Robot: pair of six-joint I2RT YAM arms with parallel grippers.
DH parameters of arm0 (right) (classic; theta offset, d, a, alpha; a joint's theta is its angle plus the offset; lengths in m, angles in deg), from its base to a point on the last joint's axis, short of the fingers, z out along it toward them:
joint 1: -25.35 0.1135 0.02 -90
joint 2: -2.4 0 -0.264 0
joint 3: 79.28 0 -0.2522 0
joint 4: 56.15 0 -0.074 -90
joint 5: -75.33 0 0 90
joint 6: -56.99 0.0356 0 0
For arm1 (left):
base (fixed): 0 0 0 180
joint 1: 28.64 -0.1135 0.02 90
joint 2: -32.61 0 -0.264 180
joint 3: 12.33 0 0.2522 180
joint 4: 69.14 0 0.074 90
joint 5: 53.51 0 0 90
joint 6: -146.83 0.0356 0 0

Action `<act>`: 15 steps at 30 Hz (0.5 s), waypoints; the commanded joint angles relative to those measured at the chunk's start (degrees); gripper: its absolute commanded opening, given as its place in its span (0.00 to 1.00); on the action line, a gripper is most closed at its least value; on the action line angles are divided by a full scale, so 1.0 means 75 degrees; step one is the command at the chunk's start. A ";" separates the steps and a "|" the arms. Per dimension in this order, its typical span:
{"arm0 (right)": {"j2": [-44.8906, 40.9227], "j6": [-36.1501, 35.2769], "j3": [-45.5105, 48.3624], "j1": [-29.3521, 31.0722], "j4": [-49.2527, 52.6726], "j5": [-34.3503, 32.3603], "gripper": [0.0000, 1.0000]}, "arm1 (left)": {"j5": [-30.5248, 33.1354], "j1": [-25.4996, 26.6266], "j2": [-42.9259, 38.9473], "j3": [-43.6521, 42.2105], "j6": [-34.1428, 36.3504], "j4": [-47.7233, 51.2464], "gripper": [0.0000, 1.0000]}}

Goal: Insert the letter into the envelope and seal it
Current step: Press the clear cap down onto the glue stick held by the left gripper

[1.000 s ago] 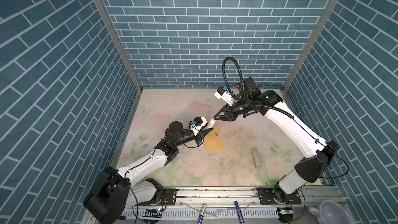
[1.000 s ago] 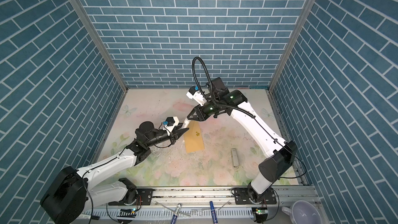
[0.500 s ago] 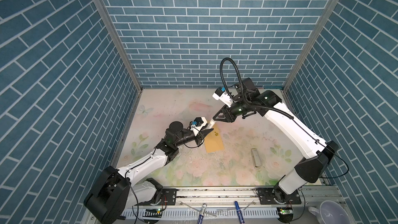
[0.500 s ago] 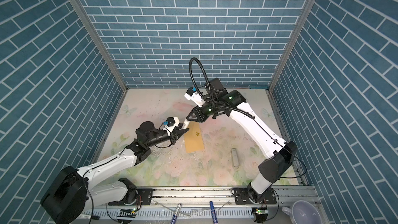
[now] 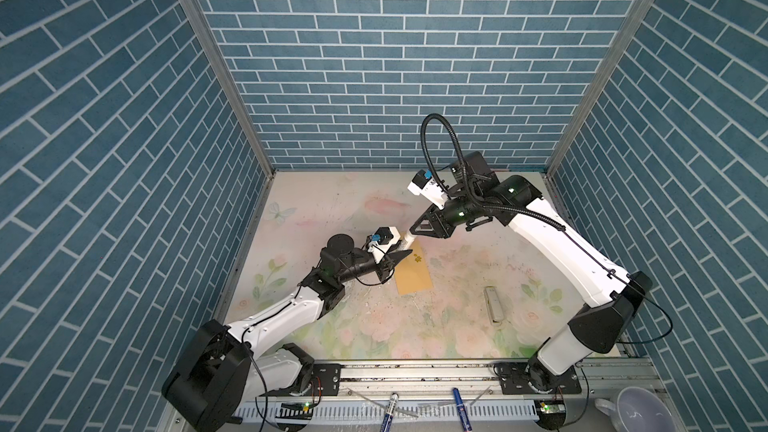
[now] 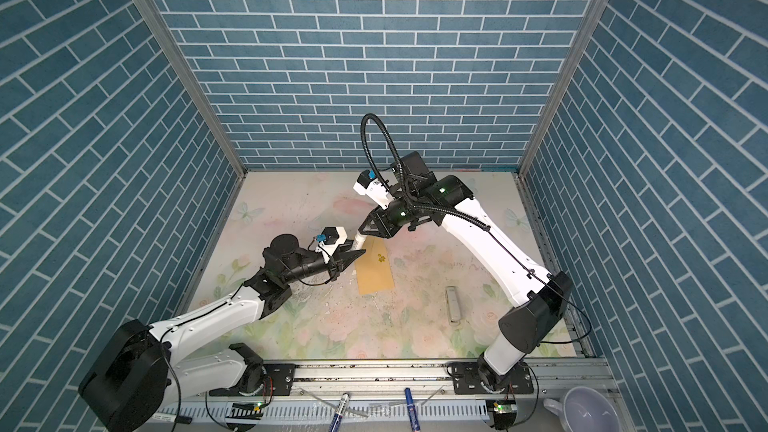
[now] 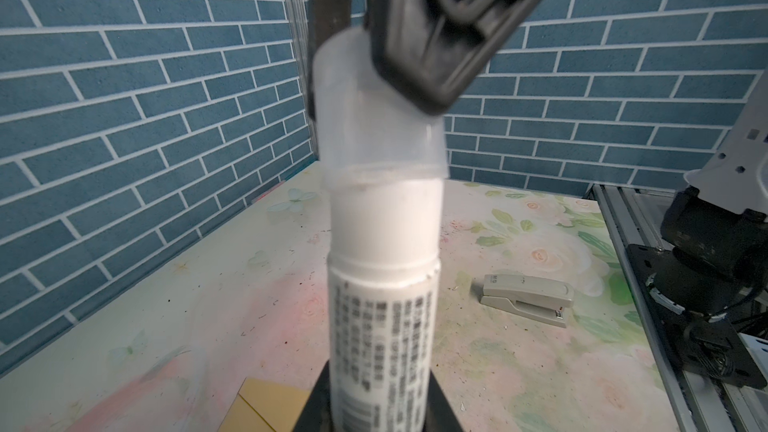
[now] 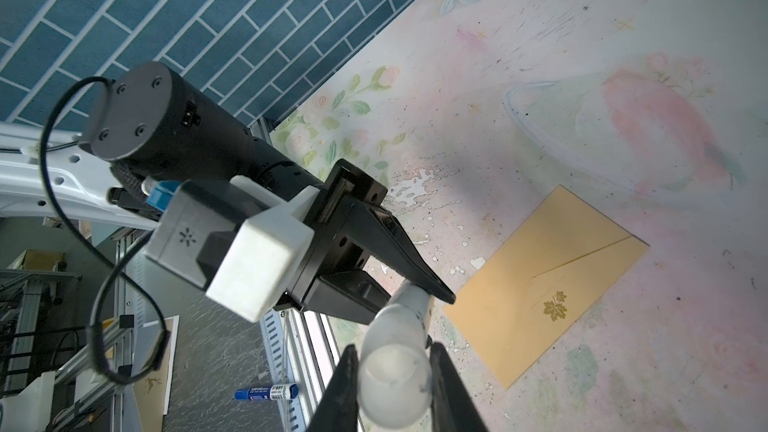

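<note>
Mustard-yellow envelope [image 5: 413, 271] lies flap-folded on the counter [image 5: 457, 326], at five o'clock from the glue stick [image 7: 384, 317] I hold: left claw [image 8: 415, 299] clamps it, right claw [image 8: 392, 386] pinches its cap [image 7: 374, 130], likely uncapping for sealing. Letter unseen, presumably inside.

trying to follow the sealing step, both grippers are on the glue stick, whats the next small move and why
Probably the right gripper should draw straight back along the glue stick to pull off its cap, while the left gripper holds the body. The cap is on, each gripper is clamped on one end, and the envelope lies flat nearby.
</note>
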 commanded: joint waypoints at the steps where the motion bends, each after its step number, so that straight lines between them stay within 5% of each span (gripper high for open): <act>1: 0.0205 -0.0398 -0.0253 0.0333 0.0453 0.0426 0.25 | -0.0044 0.0022 0.0005 0.0131 -0.0041 -0.0513 0.00; 15: 0.0305 -0.0606 -0.0311 0.0462 0.0665 0.0171 0.30 | -0.0044 0.0022 0.0028 0.0135 -0.0029 -0.0525 0.00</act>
